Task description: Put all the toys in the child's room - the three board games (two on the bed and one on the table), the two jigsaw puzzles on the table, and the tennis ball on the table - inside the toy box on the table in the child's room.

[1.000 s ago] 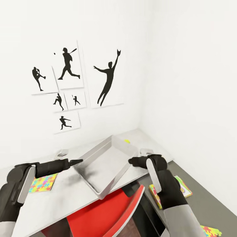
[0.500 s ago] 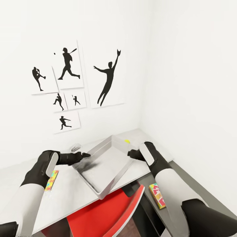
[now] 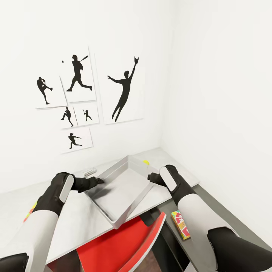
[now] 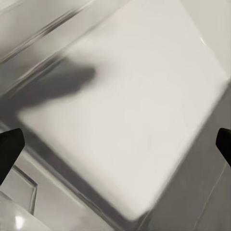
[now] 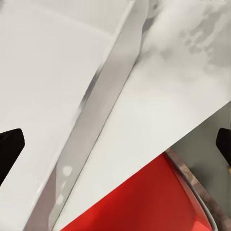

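The toy box point(image 3: 120, 193) is a pale grey, empty bin lying at an angle on the table point(image 3: 77, 223). In the head view my left gripper point(image 3: 99, 180) is at its left wall and my right gripper point(image 3: 150, 176) at its right corner. The left wrist view looks into the toy box's floor point(image 4: 130, 110), and my left gripper point(image 4: 115, 144) is open. My right gripper point(image 5: 115, 144) is open too, over the bin's wall point(image 5: 96, 110). The yellow tennis ball point(image 3: 146, 162) lies just behind the bin. A yellow-green board game point(image 3: 180, 224) lies on the dark cabinet top. A sliver of jigsaw puzzle point(image 3: 29, 214) peeks from behind my left arm.
A red chair point(image 3: 124, 241) is pushed under the table's near edge, below the bin. White walls meet in a corner close behind the table, with black baseball silhouettes point(image 3: 124, 90) on the left one. The dark grey cabinet top point(image 3: 226, 215) runs along the right wall.
Both arms have folded in, elbows raised. The left gripper has moved right and back along the bin's left wall, and its arm now covers most of the jigsaw. The bin has not moved.
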Robot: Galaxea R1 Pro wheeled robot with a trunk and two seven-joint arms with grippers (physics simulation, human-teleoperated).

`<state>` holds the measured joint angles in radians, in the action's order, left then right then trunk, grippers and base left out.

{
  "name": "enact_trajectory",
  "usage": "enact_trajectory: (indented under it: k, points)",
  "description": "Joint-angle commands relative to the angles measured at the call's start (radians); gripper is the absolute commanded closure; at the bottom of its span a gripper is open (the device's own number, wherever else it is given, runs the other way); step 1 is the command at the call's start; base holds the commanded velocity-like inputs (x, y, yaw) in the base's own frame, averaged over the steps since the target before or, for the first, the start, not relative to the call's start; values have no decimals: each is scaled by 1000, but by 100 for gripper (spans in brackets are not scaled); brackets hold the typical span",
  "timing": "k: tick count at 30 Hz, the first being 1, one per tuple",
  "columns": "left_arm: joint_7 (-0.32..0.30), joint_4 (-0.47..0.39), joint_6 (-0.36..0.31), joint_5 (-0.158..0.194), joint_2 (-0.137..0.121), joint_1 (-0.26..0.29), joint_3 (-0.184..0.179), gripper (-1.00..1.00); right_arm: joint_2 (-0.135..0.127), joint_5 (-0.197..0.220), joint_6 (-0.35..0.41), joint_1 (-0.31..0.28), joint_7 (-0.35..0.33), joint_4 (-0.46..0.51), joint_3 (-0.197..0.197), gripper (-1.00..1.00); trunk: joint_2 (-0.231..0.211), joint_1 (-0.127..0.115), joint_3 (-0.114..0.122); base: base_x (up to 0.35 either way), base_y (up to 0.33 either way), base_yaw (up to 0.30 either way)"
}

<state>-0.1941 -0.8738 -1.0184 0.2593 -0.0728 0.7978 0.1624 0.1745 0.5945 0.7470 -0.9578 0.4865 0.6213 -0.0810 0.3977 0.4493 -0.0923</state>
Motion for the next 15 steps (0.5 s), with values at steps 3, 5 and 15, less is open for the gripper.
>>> enact_trajectory:
  k: [3, 5, 15]
  points:
    - [-6, 0, -4, -6, 0, 1, 3, -100, 0, 9, 1, -1, 14, 1, -3, -100, 2, 1, -2, 0, 0, 0]
    - [-6, 0, -4, -6, 0, 1, 3, -100, 0, 9, 1, -1, 16, 1, -3, -100, 2, 1, -2, 0, 0, 0]
    - [-7, 1, -4, -5, -8, 0, 8, -100, 0, 13, 10, 2, 16, 6, -5, -100, 2, 1, -2, 0, 0, 0]
